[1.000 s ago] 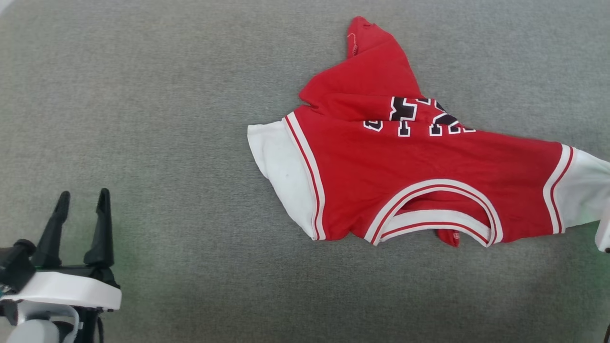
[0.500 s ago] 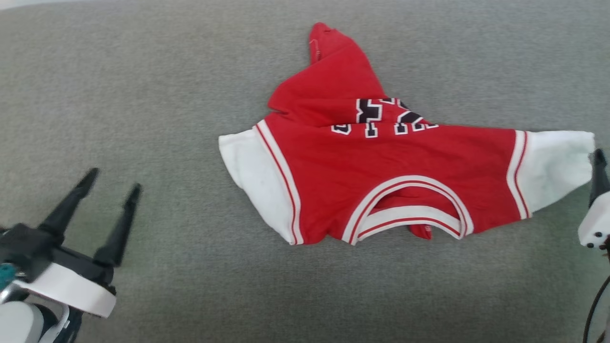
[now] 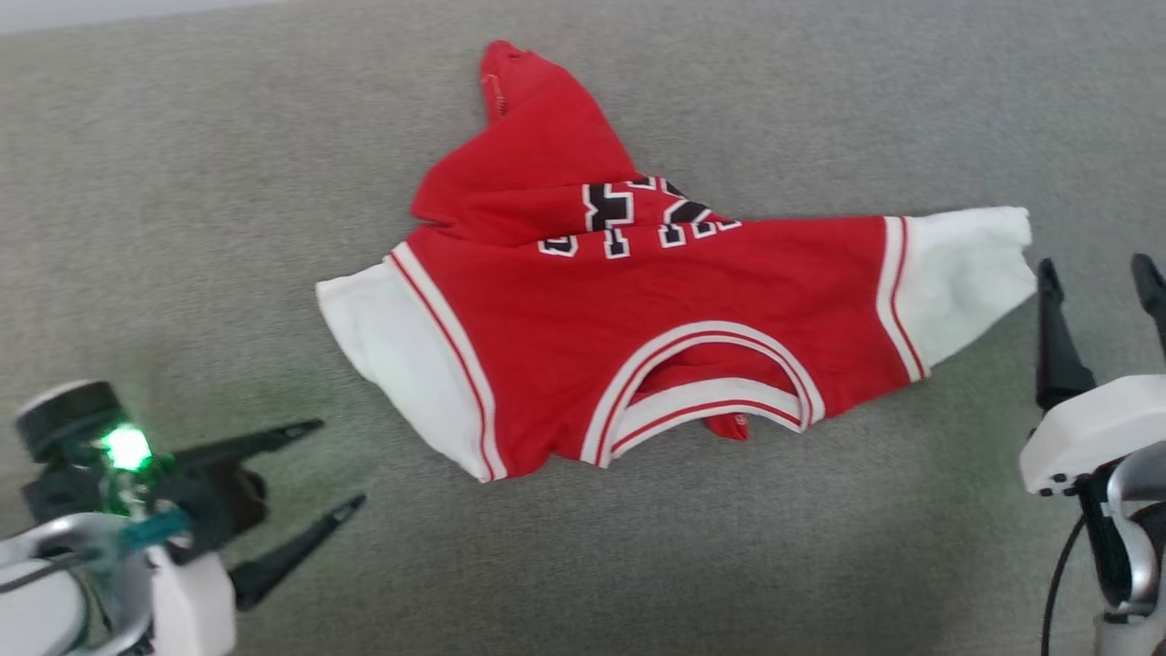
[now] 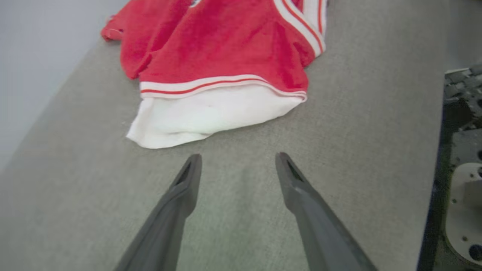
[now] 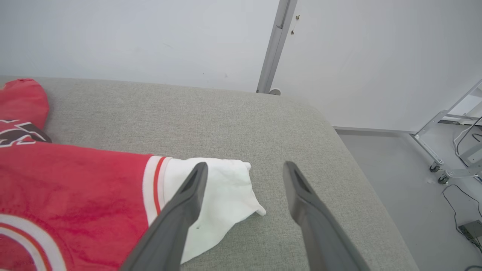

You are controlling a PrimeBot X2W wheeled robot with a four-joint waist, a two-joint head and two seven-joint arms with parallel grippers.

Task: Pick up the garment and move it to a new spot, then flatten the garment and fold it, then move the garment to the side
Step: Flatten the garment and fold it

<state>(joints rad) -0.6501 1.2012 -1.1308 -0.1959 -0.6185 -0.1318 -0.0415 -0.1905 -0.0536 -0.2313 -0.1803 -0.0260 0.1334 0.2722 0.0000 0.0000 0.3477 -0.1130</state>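
Observation:
The garment (image 3: 638, 301), a red jersey with white sleeves and striped trim, lies on the grey cushioned surface (image 3: 182, 182) with its collar toward me. Its far part is bunched over the black lettering. My left gripper (image 3: 339, 462) is open at the lower left, fingers pointing right, a short way off the near left sleeve (image 4: 211, 116). In the left wrist view that gripper (image 4: 238, 156) is empty above bare fabric. My right gripper (image 3: 1093, 264) is open just right of the right sleeve (image 5: 229, 188). In its wrist view the gripper (image 5: 244, 164) has its left finger (image 5: 184, 210) over that sleeve.
The surface's right edge (image 5: 354, 158) drops to a pale floor with a metal frame on castors (image 5: 440, 150) and cables. A white wall and a grey upright post (image 5: 275, 45) stand behind. Part of my dark base (image 4: 463, 150) shows at the right of the left wrist view.
My right gripper has opened, and the right sleeve now lies on the surface. My left gripper has swung to point right toward the left sleeve. The head camera has shifted.

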